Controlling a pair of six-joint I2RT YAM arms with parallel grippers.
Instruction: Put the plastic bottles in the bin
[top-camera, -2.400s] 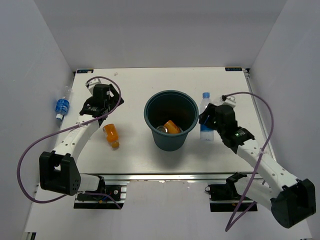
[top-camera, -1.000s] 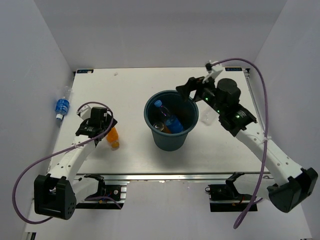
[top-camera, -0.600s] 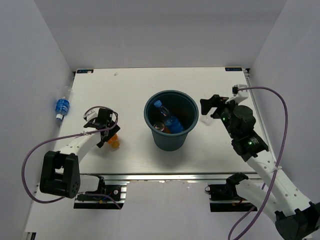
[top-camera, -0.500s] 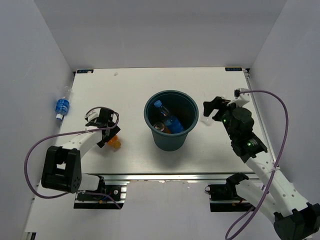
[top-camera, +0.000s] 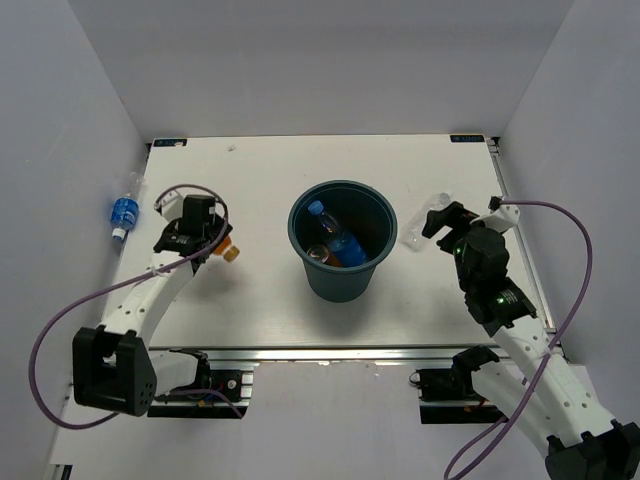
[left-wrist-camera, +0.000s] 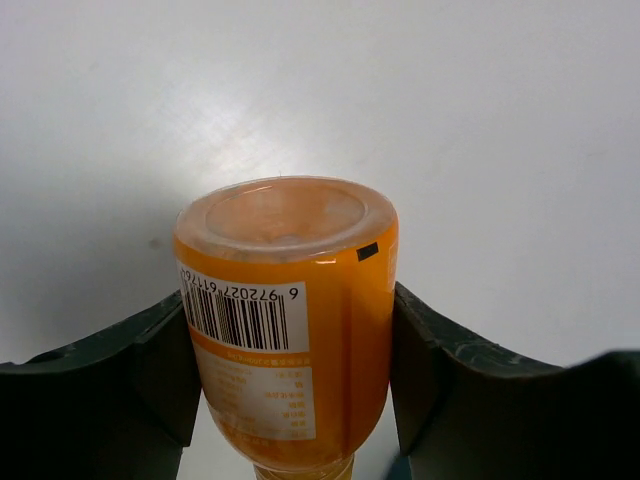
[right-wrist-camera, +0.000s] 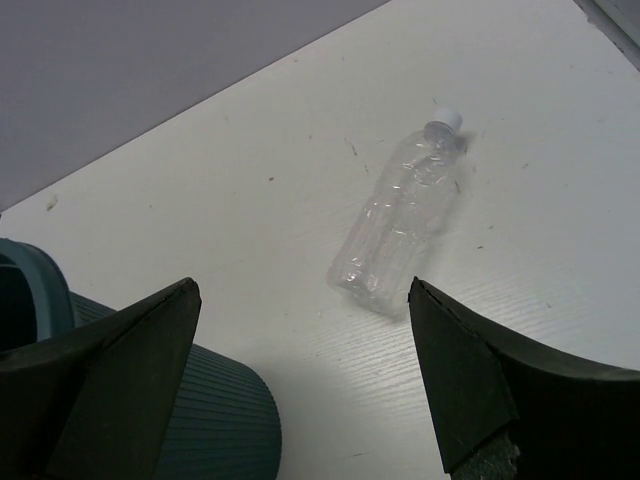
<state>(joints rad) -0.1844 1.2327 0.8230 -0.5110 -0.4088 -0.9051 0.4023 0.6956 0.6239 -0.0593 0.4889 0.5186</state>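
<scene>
My left gripper (top-camera: 205, 238) is shut on an orange-filled bottle (left-wrist-camera: 290, 300); both pads press its sides, with the base facing the wrist camera. Its orange cap (top-camera: 229, 253) pokes out toward the bin (top-camera: 300, 215). That dark blue-grey bin stands mid-table and holds a blue-labelled bottle (top-camera: 338, 238) and an orange bottle (top-camera: 325, 256). A plain clear bottle (right-wrist-camera: 405, 220) with a white cap lies on the table right of the bin. My right gripper (right-wrist-camera: 302, 300) hangs open just short of that clear bottle, with nothing between its fingers.
Another blue-labelled bottle (top-camera: 124, 210) lies beyond the table's left edge, by the wall. The bin's ribbed wall (right-wrist-camera: 200, 420) is close on the left of my right gripper. White enclosure walls surround the table.
My left gripper closed on the orange bottle and carried it up. The right arm pulled back from over the bin and now sits by the clear bottle.
</scene>
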